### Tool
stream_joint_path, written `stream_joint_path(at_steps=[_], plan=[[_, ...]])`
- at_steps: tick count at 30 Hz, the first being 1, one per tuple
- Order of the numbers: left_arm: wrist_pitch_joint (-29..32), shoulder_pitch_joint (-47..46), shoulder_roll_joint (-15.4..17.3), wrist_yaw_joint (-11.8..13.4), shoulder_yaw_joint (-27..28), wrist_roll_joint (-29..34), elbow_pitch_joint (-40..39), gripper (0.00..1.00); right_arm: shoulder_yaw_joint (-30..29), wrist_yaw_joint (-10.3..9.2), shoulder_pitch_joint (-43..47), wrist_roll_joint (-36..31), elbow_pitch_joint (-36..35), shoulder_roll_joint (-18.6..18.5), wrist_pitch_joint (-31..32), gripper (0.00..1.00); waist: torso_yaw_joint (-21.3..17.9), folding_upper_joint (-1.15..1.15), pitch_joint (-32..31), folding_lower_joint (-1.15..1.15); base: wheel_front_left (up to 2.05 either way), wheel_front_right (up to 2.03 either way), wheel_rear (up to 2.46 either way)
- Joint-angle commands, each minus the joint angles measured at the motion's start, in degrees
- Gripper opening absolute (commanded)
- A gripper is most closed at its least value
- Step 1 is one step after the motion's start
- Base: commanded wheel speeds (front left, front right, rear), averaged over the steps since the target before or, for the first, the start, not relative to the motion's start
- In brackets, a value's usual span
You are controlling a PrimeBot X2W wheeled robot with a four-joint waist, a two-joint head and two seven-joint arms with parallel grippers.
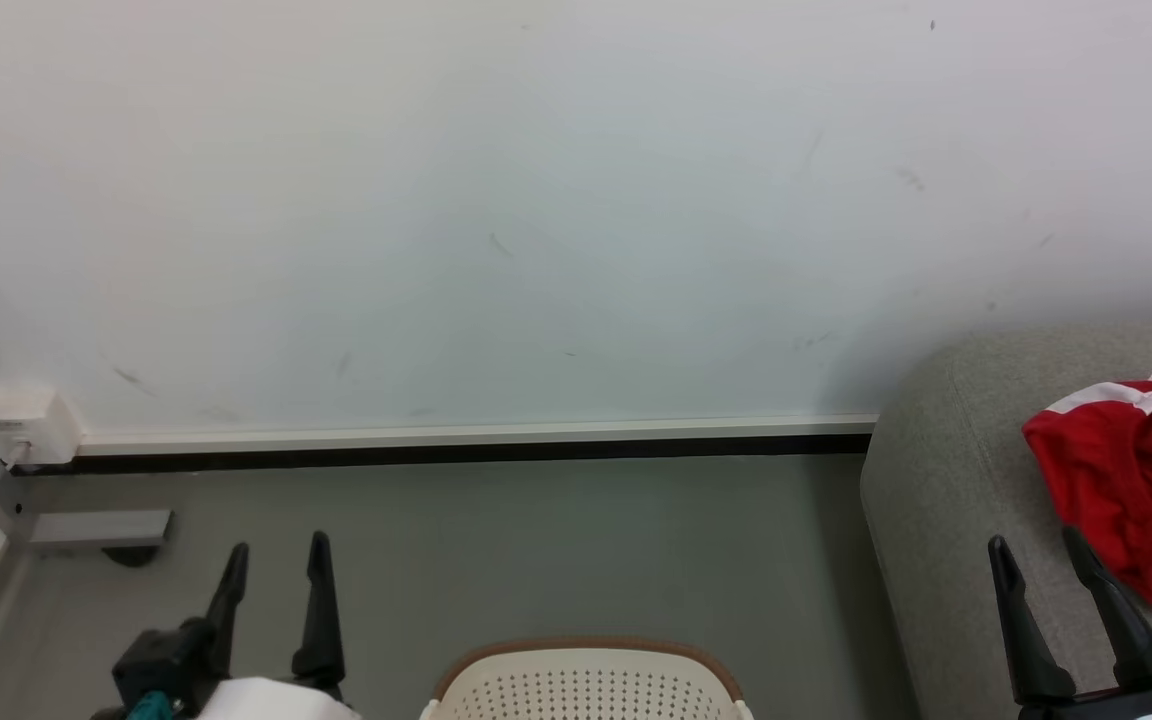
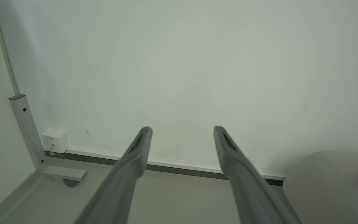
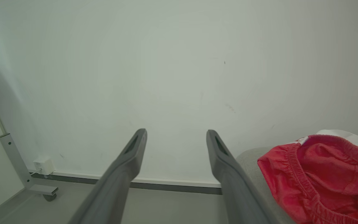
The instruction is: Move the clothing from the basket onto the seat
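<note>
Clothing on seat, just beside right pincer (jaws apart)

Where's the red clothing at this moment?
Head view, far right: the clothing lies on the seat, just past the right pincer, well right of the basket.

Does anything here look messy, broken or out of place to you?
Only small things. The red clothing lies bunched up rather than folded on the grey seat. The white wall carries a few dark scuff marks. Nothing looks spilled or broken.
</note>
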Motion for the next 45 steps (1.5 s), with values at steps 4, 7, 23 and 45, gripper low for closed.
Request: stream_joint_path(at_steps=[4,7,23,45], plan=[[0.0,2.6,-1.4,-1.8,2.5,2.4,0.6,1.0,0.6,-0.13,0.4,-1.2,0.3,-0.3,-0.2,1.0,-0.4,0.0,-0.1,0.0,0.0,0.0,0.0],[0.0,3.6,-2.4,-3.0,4.5,3.8,0.6,1.0,0.6,-0.13,-0.3,-1.5,0.2,-0.3,-0.2,1.0,-0.8,0.0,-0.1,0.0,0.0,0.0,0.0],[0.0,4.7,-6.9,-7.7,10.7,9.0,1.2,1.0,1.7,-0.13,-1.6,-1.3,1.5,-1.1,-0.2,1.0,-1.3,0.0,-0.4,0.0,0.0,0.0,0.0],[0.0,4.0,-8.8,-10.6,13.4,10.8,3.4,0.0,2.9,0.01,-1.2,-0.8,2.5,-1.5,0.1,0.0,-1.6,0.0,-0.5,0.0,0.0,0.0,0.0]])
